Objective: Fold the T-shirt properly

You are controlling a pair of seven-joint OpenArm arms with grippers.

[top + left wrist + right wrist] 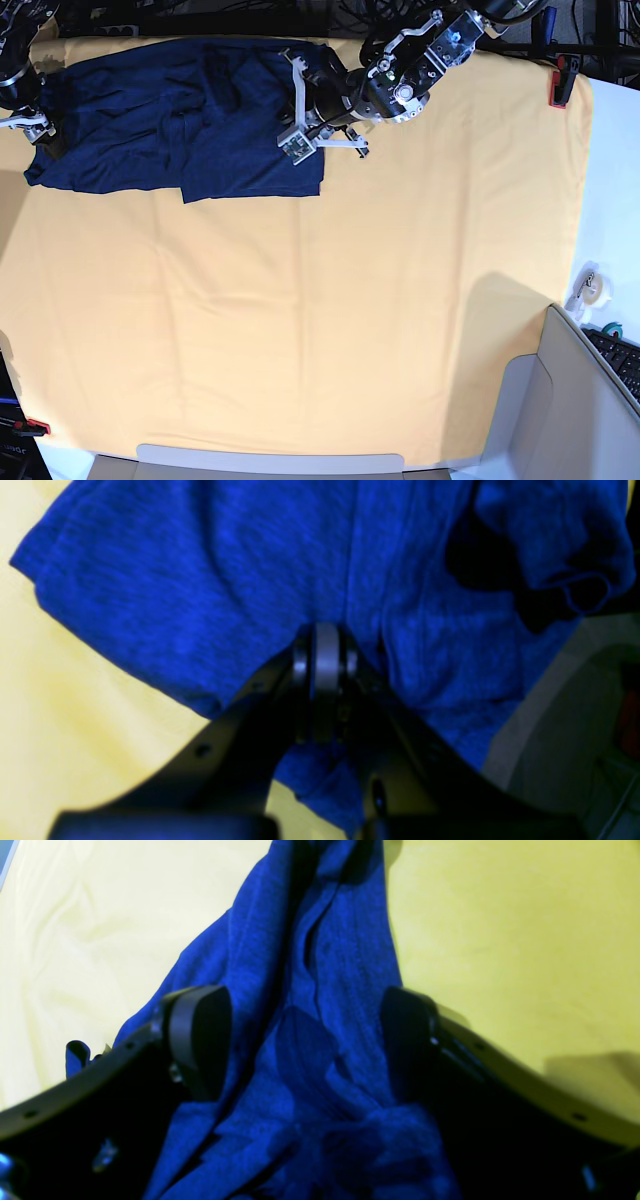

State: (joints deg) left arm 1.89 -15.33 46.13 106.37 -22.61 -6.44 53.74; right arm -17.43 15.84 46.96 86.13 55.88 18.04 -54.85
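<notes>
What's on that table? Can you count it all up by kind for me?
Blue T-shirt: 1
Yellow-orange table cloth: 1
Red clamps: 2
Robot claws: 2
Total: 6

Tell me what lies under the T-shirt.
The T-shirt lies on the yellow-orange table cloth, which shows all around its near edges. Whatever is beneath its folded layers is covered. The left gripper is shut above its fabric.
</notes>
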